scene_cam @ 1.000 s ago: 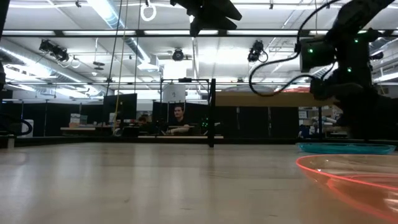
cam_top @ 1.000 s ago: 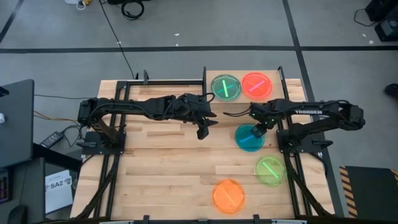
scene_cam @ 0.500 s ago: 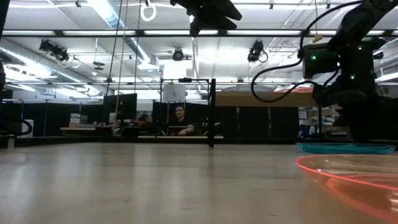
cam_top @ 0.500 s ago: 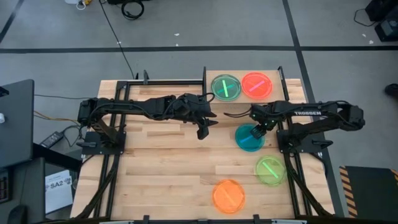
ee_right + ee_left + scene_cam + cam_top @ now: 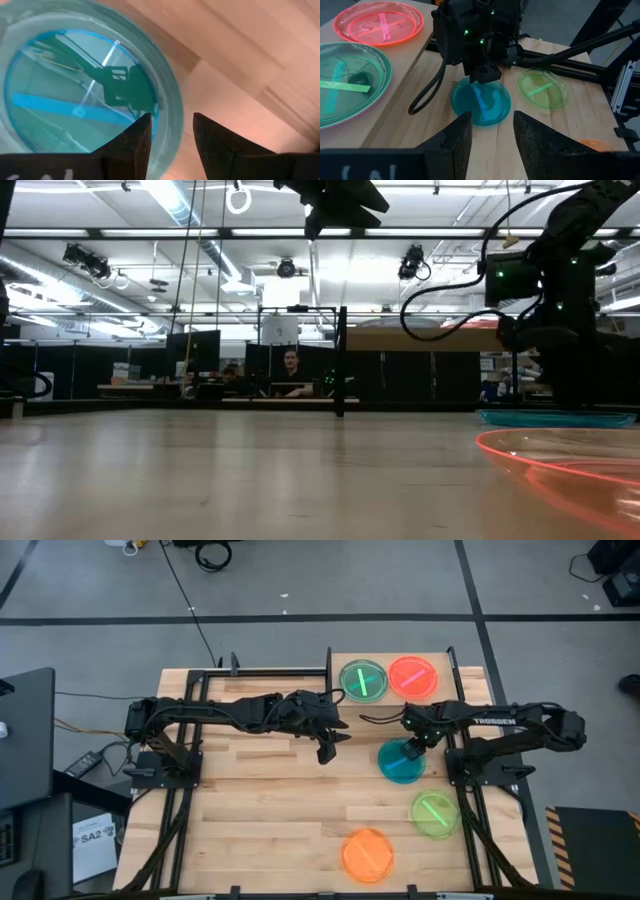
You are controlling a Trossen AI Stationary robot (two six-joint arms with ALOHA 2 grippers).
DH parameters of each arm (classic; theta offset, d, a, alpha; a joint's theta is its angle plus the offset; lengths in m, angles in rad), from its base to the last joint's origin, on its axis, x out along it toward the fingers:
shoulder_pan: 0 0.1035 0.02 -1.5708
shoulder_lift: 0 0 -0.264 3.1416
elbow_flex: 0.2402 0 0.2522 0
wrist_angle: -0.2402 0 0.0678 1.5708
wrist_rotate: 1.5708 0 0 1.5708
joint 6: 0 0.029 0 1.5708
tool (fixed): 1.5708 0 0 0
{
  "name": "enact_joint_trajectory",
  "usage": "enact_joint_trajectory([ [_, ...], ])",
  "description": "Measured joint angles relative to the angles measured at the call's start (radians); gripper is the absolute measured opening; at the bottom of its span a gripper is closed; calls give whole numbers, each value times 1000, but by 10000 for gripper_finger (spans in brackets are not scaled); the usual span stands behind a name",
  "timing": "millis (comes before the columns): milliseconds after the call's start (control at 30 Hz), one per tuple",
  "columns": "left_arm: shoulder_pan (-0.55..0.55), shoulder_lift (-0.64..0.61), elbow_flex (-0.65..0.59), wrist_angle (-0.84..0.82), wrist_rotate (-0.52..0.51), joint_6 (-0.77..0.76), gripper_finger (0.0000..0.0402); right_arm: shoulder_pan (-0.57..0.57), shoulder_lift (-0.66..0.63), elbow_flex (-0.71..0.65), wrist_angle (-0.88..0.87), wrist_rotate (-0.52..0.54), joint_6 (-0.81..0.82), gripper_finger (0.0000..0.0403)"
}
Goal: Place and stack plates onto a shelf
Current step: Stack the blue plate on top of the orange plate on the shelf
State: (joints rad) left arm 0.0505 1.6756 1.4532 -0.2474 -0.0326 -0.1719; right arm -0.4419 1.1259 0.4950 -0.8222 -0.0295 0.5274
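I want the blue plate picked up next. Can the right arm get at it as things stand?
Probably yes. The right gripper hangs open right over the blue plate's rim, its fingers astride the edge, nothing between. The left gripper waits clear, mid-table.

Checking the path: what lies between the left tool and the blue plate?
Only bare wooden tabletop, shown in the high view, separates the open left tool from the blue plate; the right tool hovers over that plate.

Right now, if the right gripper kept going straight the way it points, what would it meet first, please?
Probably the round translucent blue plastic plate on the tabletop: the right gripper, jaws open, points down at its rim.
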Motion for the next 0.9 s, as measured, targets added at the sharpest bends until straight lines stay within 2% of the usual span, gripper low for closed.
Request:
enact_joint_trajectory([
  [200,0,0,0,0,0,0,151,0,-3,-73,64,-34,2,151],
  [667,0,0,0,1,0,0,151,0,0,-57,85,-5,0,150],
  [900,0,0,0,1,0,0,151,0,0,-57,82,0,0,104],
])
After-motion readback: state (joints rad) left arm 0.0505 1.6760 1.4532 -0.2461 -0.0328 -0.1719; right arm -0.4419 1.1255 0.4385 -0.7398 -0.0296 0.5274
